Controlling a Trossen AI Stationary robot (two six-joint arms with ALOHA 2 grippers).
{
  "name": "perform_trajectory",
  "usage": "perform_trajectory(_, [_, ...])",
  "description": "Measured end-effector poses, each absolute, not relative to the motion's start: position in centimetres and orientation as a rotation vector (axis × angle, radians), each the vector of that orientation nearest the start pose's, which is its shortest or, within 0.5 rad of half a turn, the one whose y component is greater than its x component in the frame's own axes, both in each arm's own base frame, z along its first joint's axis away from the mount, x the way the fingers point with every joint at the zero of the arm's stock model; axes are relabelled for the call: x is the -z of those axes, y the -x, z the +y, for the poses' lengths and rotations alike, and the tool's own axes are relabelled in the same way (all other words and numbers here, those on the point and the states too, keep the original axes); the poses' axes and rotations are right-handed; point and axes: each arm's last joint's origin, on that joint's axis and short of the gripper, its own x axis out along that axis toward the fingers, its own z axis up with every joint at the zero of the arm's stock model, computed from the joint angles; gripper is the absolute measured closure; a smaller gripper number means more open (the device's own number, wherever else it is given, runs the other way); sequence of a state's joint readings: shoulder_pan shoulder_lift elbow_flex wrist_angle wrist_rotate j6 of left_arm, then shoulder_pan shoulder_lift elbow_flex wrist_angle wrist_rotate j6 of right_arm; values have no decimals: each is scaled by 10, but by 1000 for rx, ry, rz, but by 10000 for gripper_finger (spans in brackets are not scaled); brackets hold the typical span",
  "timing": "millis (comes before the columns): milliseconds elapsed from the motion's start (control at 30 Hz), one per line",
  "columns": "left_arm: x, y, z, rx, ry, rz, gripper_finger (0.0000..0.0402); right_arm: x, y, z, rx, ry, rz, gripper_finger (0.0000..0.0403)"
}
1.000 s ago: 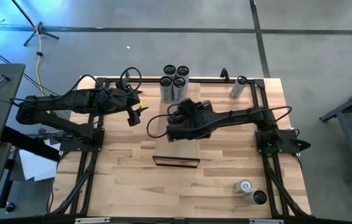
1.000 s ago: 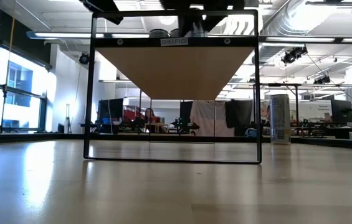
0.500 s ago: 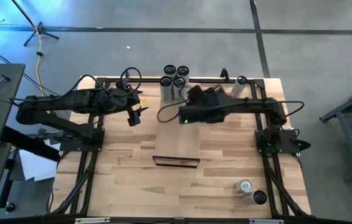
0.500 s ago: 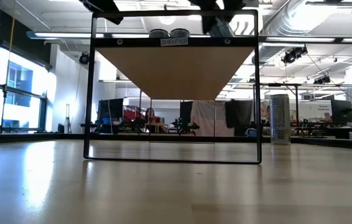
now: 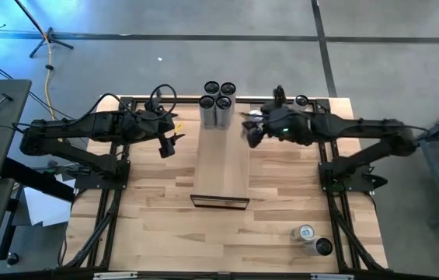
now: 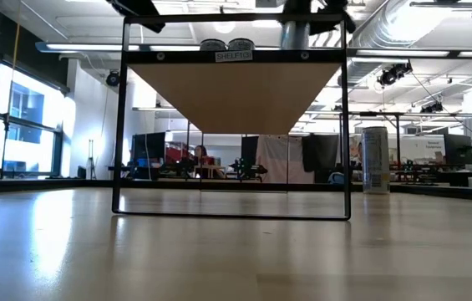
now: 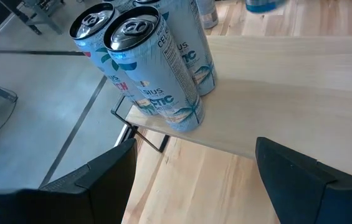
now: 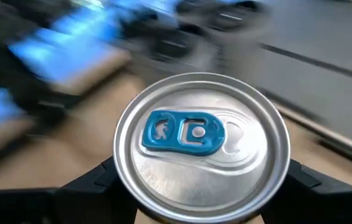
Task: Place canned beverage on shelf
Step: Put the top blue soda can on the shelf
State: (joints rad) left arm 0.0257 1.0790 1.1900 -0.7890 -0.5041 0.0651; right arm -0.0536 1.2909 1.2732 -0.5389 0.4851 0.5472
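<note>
Placement is the step in hand, and the right gripper [image 5: 252, 131] is gripping the held can [image 8: 200, 146] by its sides. In the right wrist view its silver lid and blue tab are sitting squarely between the two dark fingers. In the high view the gripper is hanging just right of the shelf [image 5: 223, 167], near the upper middle of the frame, so the can is not yet over the pale board. In the low view the can is showing at the top of the frame, above the shelf's right side.

The cluster of four cans [image 5: 217, 103] is already occupying the shelf's upper end. The sensible target is therefore the bare board just below them in the high view. To do this well, the arm should be:

- carrying the can upright and clear of the cluster
- lowering it until its base is resting flat on the board
- setting it well inside the board's long edge
- opening only after that, then lifting straight up

A sideways brush could topple the neighbouring cans.

The left gripper [image 5: 169, 145] is waiting with its fingers wide and empty, left of the shelf and facing the cluster.
</note>
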Motion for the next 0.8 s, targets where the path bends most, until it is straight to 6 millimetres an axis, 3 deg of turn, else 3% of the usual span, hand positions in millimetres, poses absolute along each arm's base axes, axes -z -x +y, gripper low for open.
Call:
perform_trajectory(167, [-365,-204,19,-468,-278,697,106,-348,-270,-35,295,-428,167,166])
perform_trajectory(300, [-366,-205,19,-471,-270,683,106,-340,-275,-39,108,-369,128,166])
perform_trajectory(600, [-377,-213,19,-495,-207,534,106,-342,-303,-45,77,-144,284,166])
perform_trajectory(800, [-378,-213,20,-486,-266,535,106,-328,-324,-52,108,-137,394,166])
